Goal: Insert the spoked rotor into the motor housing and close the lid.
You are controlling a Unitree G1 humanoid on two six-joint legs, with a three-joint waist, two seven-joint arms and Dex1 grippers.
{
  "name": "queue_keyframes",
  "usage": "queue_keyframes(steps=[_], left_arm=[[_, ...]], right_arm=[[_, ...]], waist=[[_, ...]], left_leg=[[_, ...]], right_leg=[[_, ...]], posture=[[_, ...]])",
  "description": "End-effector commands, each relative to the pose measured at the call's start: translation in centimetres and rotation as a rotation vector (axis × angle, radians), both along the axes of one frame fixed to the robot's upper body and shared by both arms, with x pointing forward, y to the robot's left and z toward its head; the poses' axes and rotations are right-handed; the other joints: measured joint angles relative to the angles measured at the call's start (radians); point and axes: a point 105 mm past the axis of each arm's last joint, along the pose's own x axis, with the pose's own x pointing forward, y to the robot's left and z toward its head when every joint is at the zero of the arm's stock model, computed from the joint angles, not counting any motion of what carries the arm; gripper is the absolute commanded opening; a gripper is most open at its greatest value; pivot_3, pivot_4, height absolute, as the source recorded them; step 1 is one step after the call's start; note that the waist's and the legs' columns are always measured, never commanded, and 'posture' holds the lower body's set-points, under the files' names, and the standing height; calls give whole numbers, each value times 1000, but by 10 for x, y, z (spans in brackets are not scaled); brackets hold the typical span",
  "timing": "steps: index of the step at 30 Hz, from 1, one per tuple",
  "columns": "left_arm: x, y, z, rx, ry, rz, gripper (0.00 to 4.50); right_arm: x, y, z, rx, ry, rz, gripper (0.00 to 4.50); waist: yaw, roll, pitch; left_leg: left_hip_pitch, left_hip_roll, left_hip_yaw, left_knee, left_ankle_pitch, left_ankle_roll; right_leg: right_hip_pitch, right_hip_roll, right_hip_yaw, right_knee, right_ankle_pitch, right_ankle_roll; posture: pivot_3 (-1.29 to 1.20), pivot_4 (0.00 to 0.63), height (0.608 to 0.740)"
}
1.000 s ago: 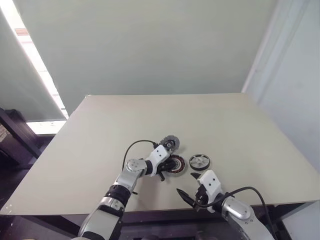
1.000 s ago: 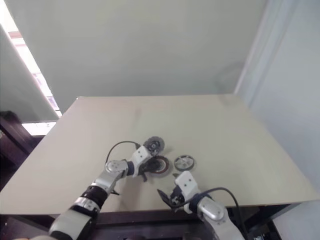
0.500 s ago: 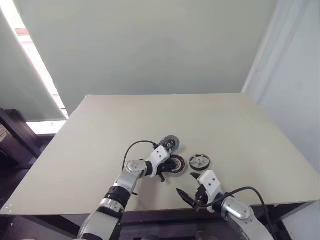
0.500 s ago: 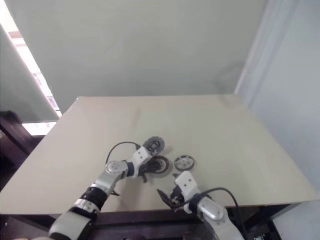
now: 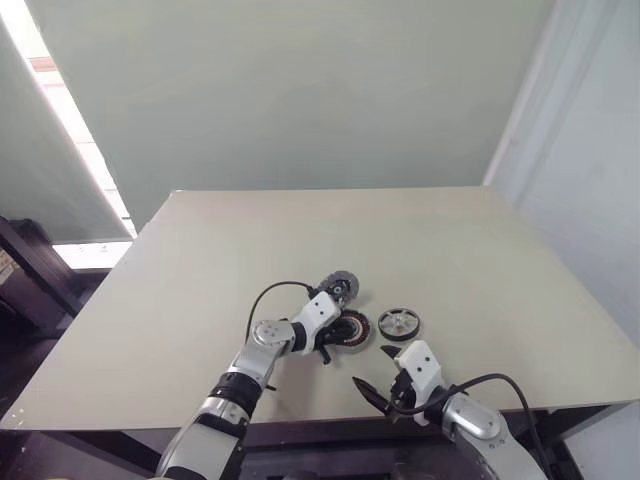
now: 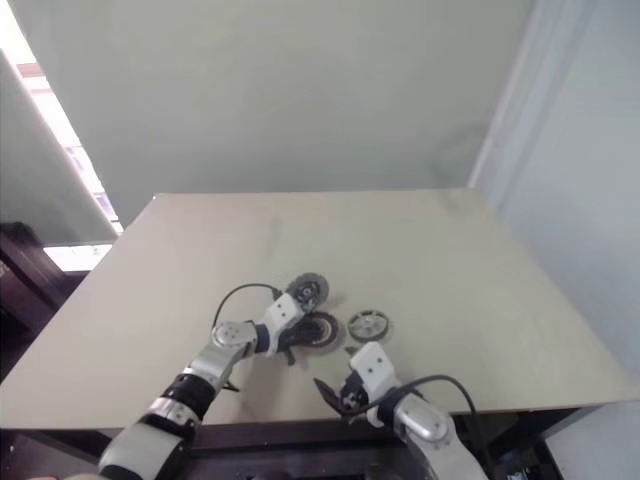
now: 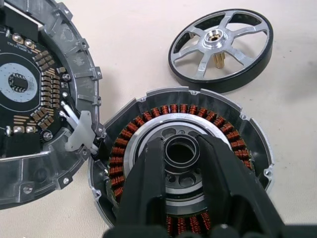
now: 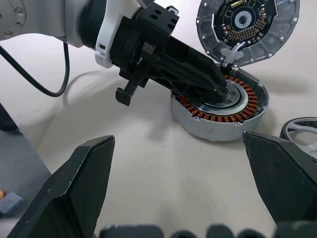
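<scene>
While the rotor (image 7: pixel 221 43) lies loose, nothing is inserted.
Our left fingers (image 7: pixel 148 183) straddle the housing (image 7: pixel 181 163) hub; right gripper (image 5: pixel 377 370) spread empty; lid (image 7: pixel 34 94) open.

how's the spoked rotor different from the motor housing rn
The spoked rotor is an open silver wheel with a dark rim; the motor housing is larger, ringed with copper windings. The rotor lies free; the left gripper straddles the housing's centre ring. Both lie flat on the table.

Silver-grey arms with white wrist housings, black cables, and black two-fingered left gripper (image 7: pixel 181 148).
</scene>
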Motion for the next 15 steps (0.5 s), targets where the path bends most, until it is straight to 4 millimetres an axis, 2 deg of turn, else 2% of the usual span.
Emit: queue_keyframes(steps=[1, 7, 8, 15], left_arm=[[4, -3, 8, 14, -33, -21, 2245], [9, 1, 18, -18, -72, 19, 4326], [9, 1, 22, -37, -80, 21, 4465], [5, 9, 58, -173, -97, 25, 4465]], right_arm=[[3, 2, 12, 18, -52, 8, 4500], [3, 3, 12, 17, -52, 12, 4500], [3, 3, 12, 17, -52, 12, 4500], [5, 2, 13, 23, -62, 7, 4500]], waist=[[0, 0, 0], [0, 0, 0], [-1, 0, 0], [-2, 0, 0]], left_leg=[[0, 0, 0, 0, 0, 0], [2, 0, 0, 0, 0, 0], [2, 0, 0, 0, 0, 0], [3, 1, 0, 0, 0, 0]], right_leg=[[0, 0, 0, 0, 0, 0], [2, 0, 0, 0, 0, 0], [2, 0, 0, 0, 0, 0], [2, 0, 0, 1, 0, 0]], posture=[[0, 0, 740], [0, 0, 740], [0, 0, 740], [0, 0, 740]])
